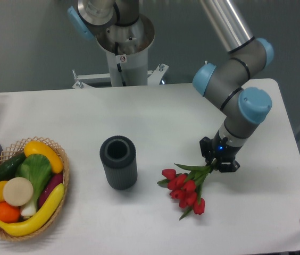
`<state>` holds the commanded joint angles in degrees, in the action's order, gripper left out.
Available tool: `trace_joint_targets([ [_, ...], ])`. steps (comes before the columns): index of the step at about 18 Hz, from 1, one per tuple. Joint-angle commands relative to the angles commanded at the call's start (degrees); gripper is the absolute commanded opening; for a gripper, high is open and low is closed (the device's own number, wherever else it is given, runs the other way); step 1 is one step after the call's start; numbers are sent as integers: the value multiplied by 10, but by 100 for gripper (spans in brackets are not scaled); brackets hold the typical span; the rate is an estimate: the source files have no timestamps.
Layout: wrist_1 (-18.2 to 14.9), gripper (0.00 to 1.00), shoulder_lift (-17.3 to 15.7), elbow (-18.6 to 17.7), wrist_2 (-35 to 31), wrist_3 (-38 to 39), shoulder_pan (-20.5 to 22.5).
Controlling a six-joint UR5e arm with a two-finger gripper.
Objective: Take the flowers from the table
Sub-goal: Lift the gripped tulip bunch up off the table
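1. Holding the flowers (186,187) by their stem end, your gripper (219,161) right of centre frame looks closed on the stems; the red heads trail down-left over the white desk (155,122).
2. Expect droop: the heavy heads hang well beyond the grip and could pivot or slide out.
3. Watch the dark cylinder (118,162) left of the blooms; a leftward swing could brush it.
4. I cannot tell whether the heads touch the desk; they may drag.

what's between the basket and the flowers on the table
In the camera view, a dark ribbed cylinder stands upright between the basket and the flowers; the rest of that stretch is bare white table.
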<state>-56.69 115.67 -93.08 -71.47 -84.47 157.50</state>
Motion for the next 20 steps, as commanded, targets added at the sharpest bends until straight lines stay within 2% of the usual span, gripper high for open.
trace_joint_targets([
  [10,0,22,-69,0,236,72,27],
  [16,0,22,-91,-5,362,115,28],
  [20,0,22,-110,-10,436,146,55],
])
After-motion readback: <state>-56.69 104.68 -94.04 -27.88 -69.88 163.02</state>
